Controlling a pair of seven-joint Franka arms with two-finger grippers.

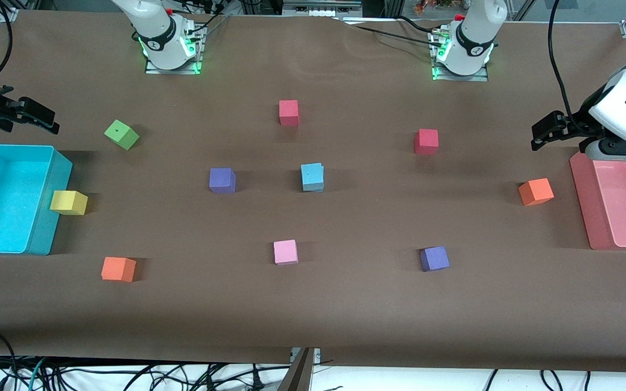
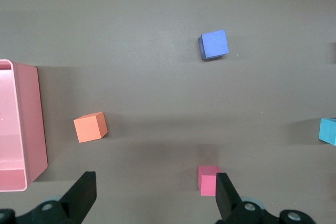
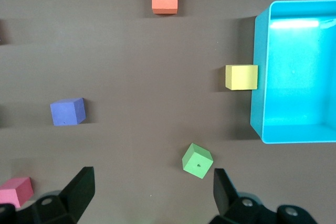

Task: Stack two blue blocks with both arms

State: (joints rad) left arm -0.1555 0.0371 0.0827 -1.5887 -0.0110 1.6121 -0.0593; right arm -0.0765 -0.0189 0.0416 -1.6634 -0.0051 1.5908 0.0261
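Observation:
A light sky-blue block [image 1: 312,177] stands in the middle of the table; its top outline shows a small step, as if one cube sits on another of the same colour. Only this sky-blue shape shows. Its edge also shows in the left wrist view [image 2: 328,131]. My left gripper [image 1: 540,134] [image 2: 155,182] is open and empty, in the air beside the pink tray at the left arm's end. My right gripper [image 1: 47,120] [image 3: 152,178] is open and empty, above the table by the turquoise bin at the right arm's end.
Two red cubes [image 1: 288,112] [image 1: 426,141], two darker blue cubes [image 1: 221,180] [image 1: 434,258], a pink cube [image 1: 285,252], two orange cubes [image 1: 536,191] [image 1: 118,269], a green cube [image 1: 121,134] and a yellow cube [image 1: 68,202] lie scattered. Turquoise bin [image 1: 41,228] and pink tray [image 1: 582,201] sit at the ends.

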